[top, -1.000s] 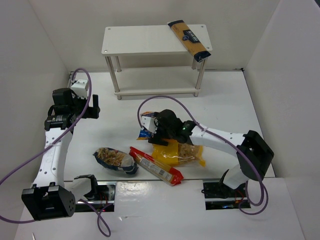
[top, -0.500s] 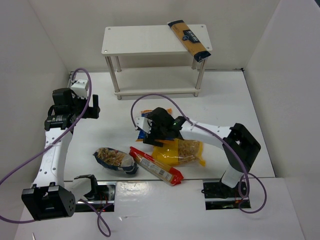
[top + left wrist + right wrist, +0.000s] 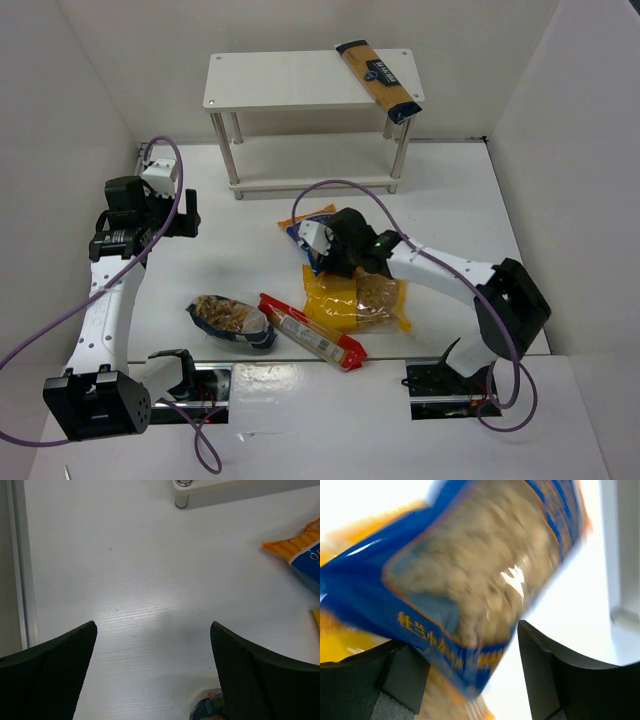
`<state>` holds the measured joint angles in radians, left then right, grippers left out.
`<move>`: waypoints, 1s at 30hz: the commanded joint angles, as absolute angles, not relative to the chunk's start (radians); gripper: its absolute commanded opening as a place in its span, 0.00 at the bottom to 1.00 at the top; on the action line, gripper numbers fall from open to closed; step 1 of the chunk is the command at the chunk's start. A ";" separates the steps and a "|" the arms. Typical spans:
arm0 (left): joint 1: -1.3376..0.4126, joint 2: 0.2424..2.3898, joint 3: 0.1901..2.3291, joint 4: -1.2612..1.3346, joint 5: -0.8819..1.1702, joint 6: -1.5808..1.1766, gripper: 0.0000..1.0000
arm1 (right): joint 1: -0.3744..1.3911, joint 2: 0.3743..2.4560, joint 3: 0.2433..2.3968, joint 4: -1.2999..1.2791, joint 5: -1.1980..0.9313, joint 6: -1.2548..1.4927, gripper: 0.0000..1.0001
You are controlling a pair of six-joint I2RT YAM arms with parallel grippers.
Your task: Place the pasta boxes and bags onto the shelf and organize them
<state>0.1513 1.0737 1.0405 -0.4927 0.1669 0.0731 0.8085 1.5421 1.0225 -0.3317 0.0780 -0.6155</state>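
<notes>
The shelf (image 3: 270,80) stood at the far side of the table (image 3: 240,250), and its top board carried the long tan-and-navy packet (image 3: 378,78), which lay slantwise at the right end with one end jutting past the front corner. The other packets lay on the table in front of it. The yellow bag (image 3: 355,300) showed tan pasta through its clear window, and the long red packet (image 3: 312,332) lay just beside its near left edge. The dark-blue clear bag (image 3: 230,320), with pasta pieces showing inside, lay further left. The blue-and-orange bag (image 3: 303,226) lay just beyond the yellow one, pale pasta visible through its window in the right wrist view. The right gripper (image 3: 466,637) had that bag between its fingers, the jaws well apart, the left finger against the bag and a gap low down by the right one; the blurred picture did not show whether the bag was clamped. The left gripper (image 3: 152,625) hung over bare table at the left, jaws spread wide and holding nothing.
</notes>
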 commanded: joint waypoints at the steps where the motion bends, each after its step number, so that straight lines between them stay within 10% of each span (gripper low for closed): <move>1: 0.155 1.062 1.037 -0.462 0.189 0.067 1.00 | 0.718 1.415 0.982 -0.299 0.170 -0.663 0.73; 13: 0.155 1.052 1.037 -0.462 0.207 0.067 1.00 | 0.644 1.253 1.094 -0.477 -0.015 -0.626 0.99; 30: 0.155 1.043 1.037 -0.462 0.198 0.067 1.00 | 0.802 1.523 1.020 -0.169 0.153 -0.624 0.99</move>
